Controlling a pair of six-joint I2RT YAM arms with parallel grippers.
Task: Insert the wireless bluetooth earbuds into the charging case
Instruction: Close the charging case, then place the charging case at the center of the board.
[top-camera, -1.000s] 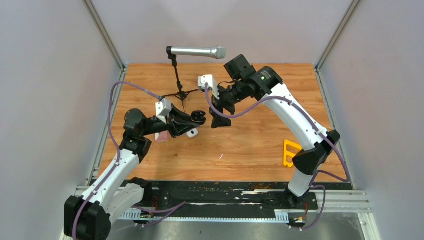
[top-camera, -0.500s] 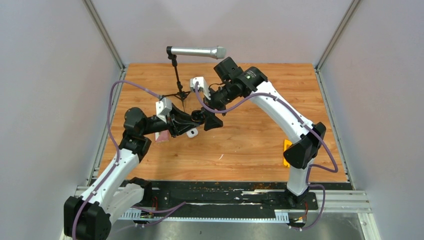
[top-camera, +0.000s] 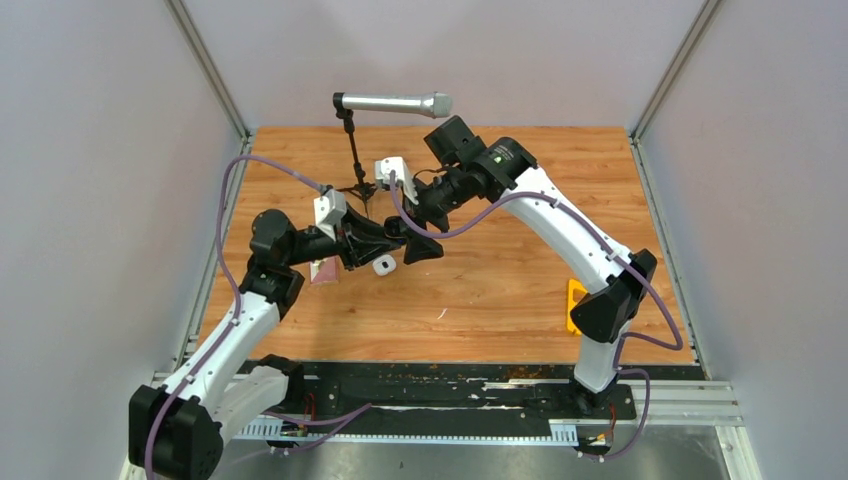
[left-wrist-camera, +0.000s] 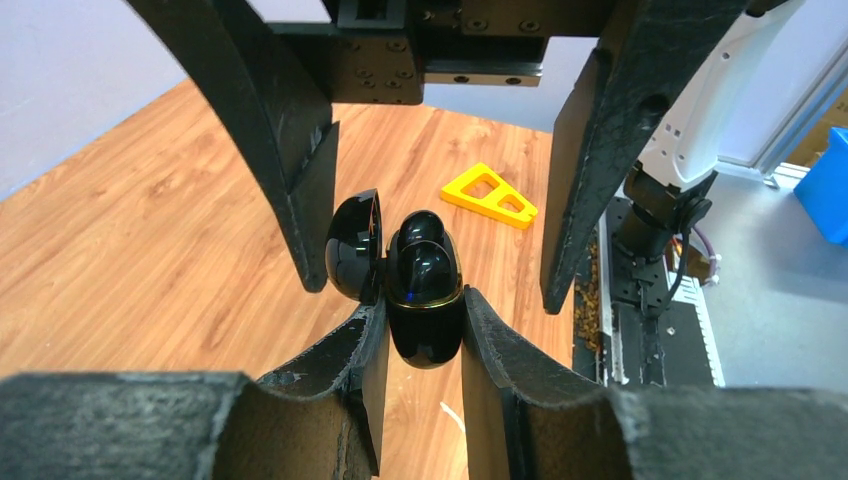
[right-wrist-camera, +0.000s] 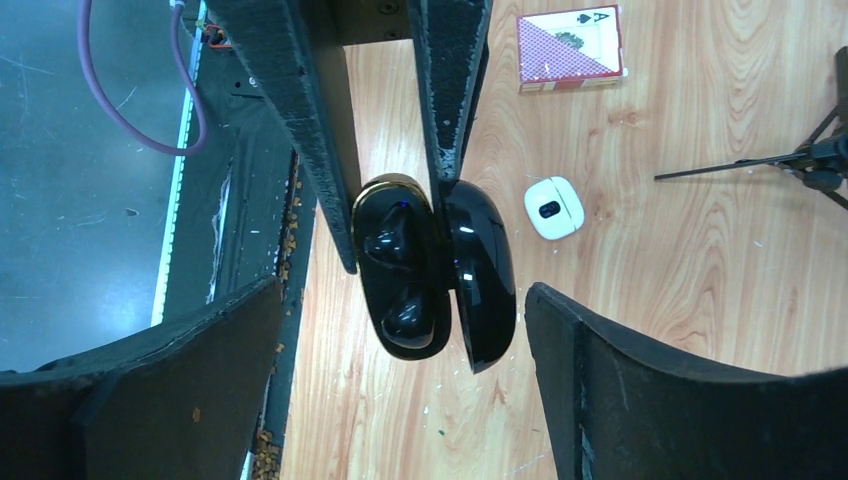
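Where the arms meet over mid-table in the top view, the left jaws are clamped tight on the black charging case (top-camera: 397, 231). The right jaws are spread wide just right of it. A white case (top-camera: 384, 265) lies on the table (top-camera: 500, 290), just nearer.

Left wrist: case open, lid (left-wrist-camera: 353, 245) swung left, black earbuds (left-wrist-camera: 420, 262) seated inside.

Right wrist: right jaws straddle the case, gaps on both sides; card box (right-wrist-camera: 570, 50) lies beyond.

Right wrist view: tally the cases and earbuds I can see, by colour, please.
Black charging case, open: 1
White case, closed: 1
Black earbuds, seated in the black case: 2
Total: 4
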